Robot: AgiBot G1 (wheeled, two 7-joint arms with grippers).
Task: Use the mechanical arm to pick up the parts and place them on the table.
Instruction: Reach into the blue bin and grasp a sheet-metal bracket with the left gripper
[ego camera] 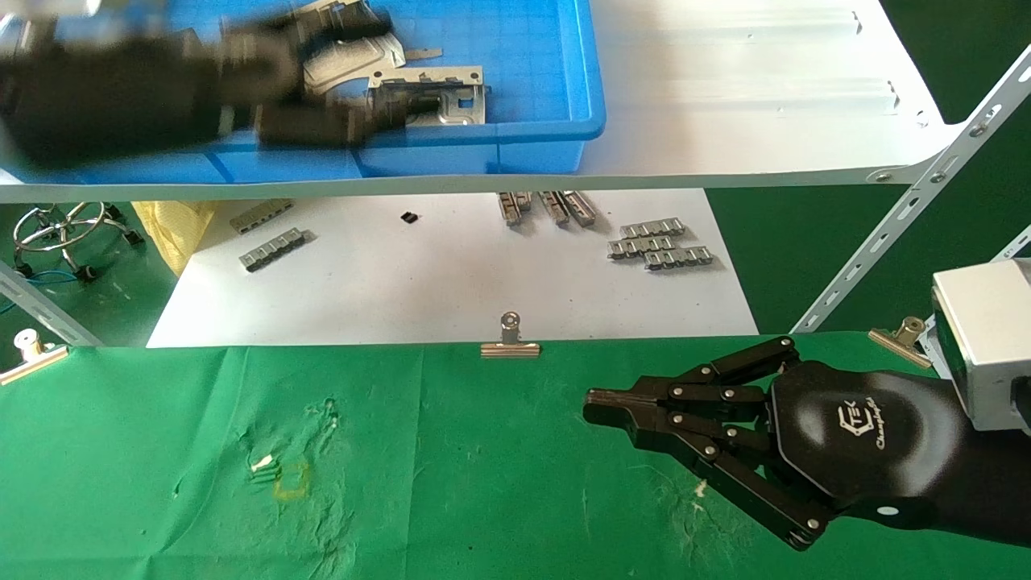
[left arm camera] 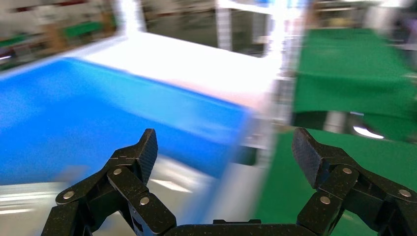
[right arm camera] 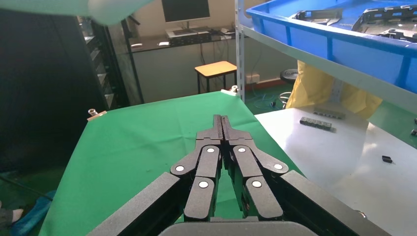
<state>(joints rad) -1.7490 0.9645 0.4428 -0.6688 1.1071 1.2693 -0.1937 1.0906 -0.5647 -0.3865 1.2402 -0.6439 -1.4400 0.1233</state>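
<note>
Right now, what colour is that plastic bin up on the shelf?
The bin is bright blue, clearest in the head view.

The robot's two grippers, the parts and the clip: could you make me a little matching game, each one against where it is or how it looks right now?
Things:
1. left gripper
2. right gripper
3. parts
4. clip

Places or states:
A. lying in the blue bin
B. jaws shut, over the green table
C. jaws open, over the bin
D. at the table's far edge

Pairs: 1-C, 2-B, 3-A, 4-D
</note>
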